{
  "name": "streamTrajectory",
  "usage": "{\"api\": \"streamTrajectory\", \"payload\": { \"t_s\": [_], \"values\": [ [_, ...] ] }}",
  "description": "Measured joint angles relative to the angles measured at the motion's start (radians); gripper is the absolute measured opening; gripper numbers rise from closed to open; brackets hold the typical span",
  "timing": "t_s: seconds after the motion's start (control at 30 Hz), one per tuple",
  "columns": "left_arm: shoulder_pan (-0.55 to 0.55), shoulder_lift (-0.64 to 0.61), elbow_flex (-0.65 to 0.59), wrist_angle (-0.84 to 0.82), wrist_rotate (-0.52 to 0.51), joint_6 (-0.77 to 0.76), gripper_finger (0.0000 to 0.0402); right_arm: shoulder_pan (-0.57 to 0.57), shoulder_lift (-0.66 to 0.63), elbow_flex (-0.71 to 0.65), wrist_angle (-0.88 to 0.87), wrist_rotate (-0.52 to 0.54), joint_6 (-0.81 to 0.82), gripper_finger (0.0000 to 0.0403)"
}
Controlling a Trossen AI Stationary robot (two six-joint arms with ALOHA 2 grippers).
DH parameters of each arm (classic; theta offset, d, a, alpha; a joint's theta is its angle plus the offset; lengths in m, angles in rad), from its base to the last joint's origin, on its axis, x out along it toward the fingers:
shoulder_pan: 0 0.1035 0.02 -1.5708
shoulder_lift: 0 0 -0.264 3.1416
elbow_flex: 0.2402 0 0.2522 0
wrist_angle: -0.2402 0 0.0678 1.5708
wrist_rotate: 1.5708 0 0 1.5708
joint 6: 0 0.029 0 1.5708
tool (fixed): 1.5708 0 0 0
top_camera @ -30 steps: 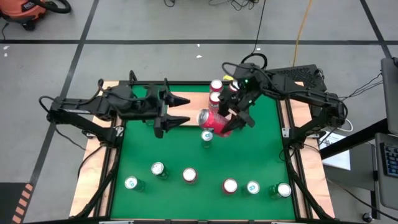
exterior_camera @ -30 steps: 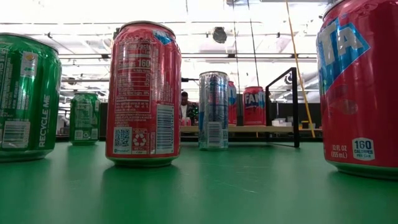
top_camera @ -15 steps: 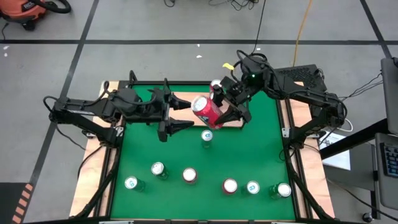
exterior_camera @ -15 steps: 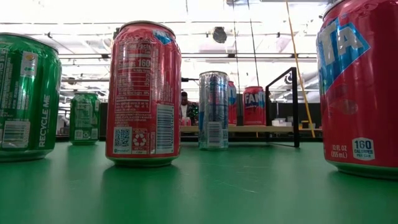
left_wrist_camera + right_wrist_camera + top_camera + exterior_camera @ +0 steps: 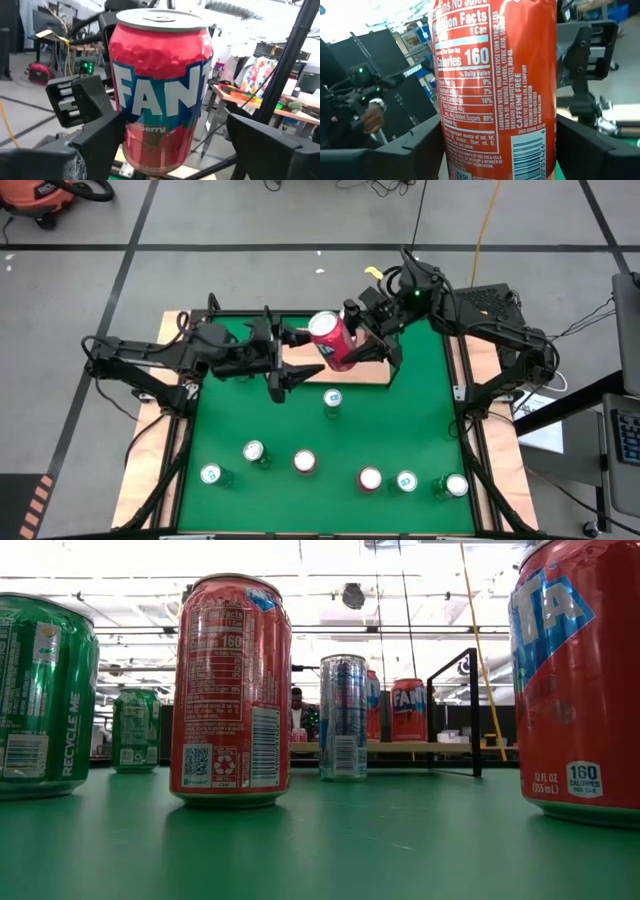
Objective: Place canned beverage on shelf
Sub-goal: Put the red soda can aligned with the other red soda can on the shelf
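Red can [image 5: 333, 341] tilted, clamped between right gripper [image 5: 362, 340] fingers above the shelf [image 5: 300, 371]; left gripper [image 5: 287, 358], fingers spread and empty, just beside it.

A red Fanta can [image 5: 160, 85] shows white letters "FAN" in the left wrist view, with "berry" in small type beneath (the start of that word is hidden). In the right wrist view its back panel [image 5: 492, 85] reads "Nutrition Facts", "1 Can", "Calories 160" and "CAFFEINE FREE". In the low view, a green can [image 5: 45, 695] reads "RECYCLE ME", a red can at the edge [image 5: 580, 680] reads "160 CALORIES", and a distant red can [image 5: 407, 708] reads "FAN".
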Motion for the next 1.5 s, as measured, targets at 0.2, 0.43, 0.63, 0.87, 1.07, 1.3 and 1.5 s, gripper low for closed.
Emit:
{"api": "streamTrajectory", "payload": {
  "t_s": [0.2, 0.43, 0.63, 0.87, 1.07, 1.3, 1.5],
  "values": [
    [0.015, 0.026, 0.0, 0.094, 0.028, 0.007, 0.0354, -0.004, -0.002, 0.0, 0.022, -0.006, 0.018, 0.0291],
    [0.033, 0.042, 0.0, 0.143, 0.034, 0.01, 0.0354, -0.005, 0.0, -0.002, 0.065, 0.008, 0.045, 0.0291],
    [0.035, 0.044, 0.0, 0.158, 0.037, 0.008, 0.0354, 0.001, 0.004, -0.002, 0.069, 0.03, 0.046, 0.0291],
    [0.042, 0.045, -0.001, 0.194, 0.045, 0.027, 0.035, 0.011, 0.004, -0.002, 0.096, 0.052, 0.089, 0.0292],
    [0.045, 0.072, -0.001, 0.254, 0.027, 0.036, 0.0304, 0.014, 0.002, -0.002, 0.106, 0.119, 0.071, 0.0299],
    [0.042, 0.079, 0.0, 0.257, -0.011, 0.033, 0.0283, 0.013, 0.0, -0.003, 0.072, 0.121, 0.051, 0.0301],
    [0.042, 0.076, 0.0, 0.248, -0.033, 0.032, 0.0281, 0.013, -0.015, -0.002, -0.016, 0.184, 0.026, 0.0311]
  ]
}}
